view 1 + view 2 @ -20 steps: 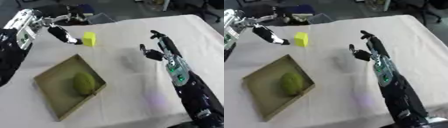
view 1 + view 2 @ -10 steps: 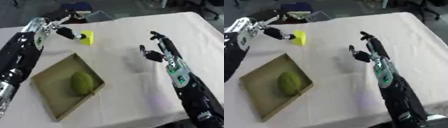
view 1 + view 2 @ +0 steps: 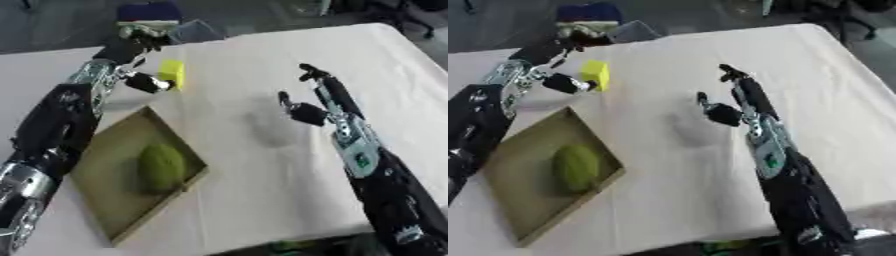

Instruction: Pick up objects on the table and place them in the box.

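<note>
The left robot hand (image 3: pixel 140 60) was the one that mattered: the yellow block (image 3: pixel 172 73) lay just beside it, on the side toward the middle of the surface (image 3: pixel 236 55), with the thumb tip below and touching or all but touching the block's near-left face, and the fingers reaching over above it toward the far edge. The fingers and thumb stood apart around the block's left side, not yet clamped on it; whether the upper fingers touched the block could not be told. The block looked a little taller than wide, its long axis roughly upright in the view, so the coming pinch would probably close across its short width. Nearer the robot than that hand, and below it in the view, sat the box (image 3: pixel 112 200), an olive tray set askew, with a green rounded object (image 3: pixel 161 167) already lying inside it. The right robot hand (image 3: pixel 732 100) hovered well apart, far across the surface from the block, fingers relaxed and spread, holding nothing; it was plainly the farther of the two.
</note>
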`<action>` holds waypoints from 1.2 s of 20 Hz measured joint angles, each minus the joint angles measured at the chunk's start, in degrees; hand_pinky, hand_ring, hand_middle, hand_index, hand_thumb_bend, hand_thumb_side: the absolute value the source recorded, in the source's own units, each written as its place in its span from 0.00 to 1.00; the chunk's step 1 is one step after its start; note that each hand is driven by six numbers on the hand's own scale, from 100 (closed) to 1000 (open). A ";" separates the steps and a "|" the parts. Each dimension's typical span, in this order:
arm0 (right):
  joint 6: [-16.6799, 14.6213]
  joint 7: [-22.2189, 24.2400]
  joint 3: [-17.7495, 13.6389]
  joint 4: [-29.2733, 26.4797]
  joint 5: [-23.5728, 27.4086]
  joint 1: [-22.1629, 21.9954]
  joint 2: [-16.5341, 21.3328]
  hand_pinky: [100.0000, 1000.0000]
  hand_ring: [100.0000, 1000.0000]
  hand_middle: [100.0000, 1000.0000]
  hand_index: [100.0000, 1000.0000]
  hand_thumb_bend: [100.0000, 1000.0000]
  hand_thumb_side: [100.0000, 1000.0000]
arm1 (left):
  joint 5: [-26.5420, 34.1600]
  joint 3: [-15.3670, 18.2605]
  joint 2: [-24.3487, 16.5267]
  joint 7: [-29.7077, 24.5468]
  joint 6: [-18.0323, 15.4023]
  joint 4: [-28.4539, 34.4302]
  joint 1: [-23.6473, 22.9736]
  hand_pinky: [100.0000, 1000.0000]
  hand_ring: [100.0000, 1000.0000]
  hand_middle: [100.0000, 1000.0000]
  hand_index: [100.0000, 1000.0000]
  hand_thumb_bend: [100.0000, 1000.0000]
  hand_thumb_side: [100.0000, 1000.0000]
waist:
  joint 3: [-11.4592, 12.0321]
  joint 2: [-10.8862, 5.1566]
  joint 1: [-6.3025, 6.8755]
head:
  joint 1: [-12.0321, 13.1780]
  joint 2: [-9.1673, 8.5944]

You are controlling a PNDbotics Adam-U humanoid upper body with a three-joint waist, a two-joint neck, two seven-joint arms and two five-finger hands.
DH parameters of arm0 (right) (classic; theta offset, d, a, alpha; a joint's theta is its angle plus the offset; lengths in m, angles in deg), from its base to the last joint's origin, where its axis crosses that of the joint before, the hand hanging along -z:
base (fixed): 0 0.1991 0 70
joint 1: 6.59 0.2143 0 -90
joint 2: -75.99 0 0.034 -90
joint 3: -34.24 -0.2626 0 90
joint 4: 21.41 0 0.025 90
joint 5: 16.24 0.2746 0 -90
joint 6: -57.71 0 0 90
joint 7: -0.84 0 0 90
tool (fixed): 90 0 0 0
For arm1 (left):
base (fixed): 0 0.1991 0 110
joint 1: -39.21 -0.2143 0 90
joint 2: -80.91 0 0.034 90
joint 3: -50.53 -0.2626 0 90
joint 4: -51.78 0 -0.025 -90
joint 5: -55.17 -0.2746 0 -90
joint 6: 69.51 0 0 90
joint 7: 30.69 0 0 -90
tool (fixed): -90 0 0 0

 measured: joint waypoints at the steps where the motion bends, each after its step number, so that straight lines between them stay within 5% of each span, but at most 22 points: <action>1: -0.01 0.01 0.00 0.00 0.01 0.03 -0.01 0.75 0.95 0.73 0.96 0.18 0.41 | -0.01 0.09 0.18 1.15 0.08 -0.44 -0.08 0.74 0.72 0.80 0.90 0.45 0.66 | -0.02 0.08 -0.01 | 0.05 0.00; 8: -0.06 0.03 0.00 0.00 0.09 0.18 -0.03 0.75 0.95 0.73 0.96 0.17 0.41 | 0.67 -0.07 1.11 8.14 -0.35 -2.92 -0.49 0.77 0.75 0.82 0.90 0.49 0.71 | -0.22 0.24 -0.13 | 0.17 -0.01; 24: -0.29 0.06 0.00 0.00 0.19 0.18 -0.03 0.75 0.95 0.73 0.96 0.12 0.38 | -2.45 -0.75 1.11 13.17 -0.81 -3.25 -0.61 0.78 0.78 0.84 0.91 0.50 0.65 | -0.50 0.67 -0.14 | 0.14 -0.44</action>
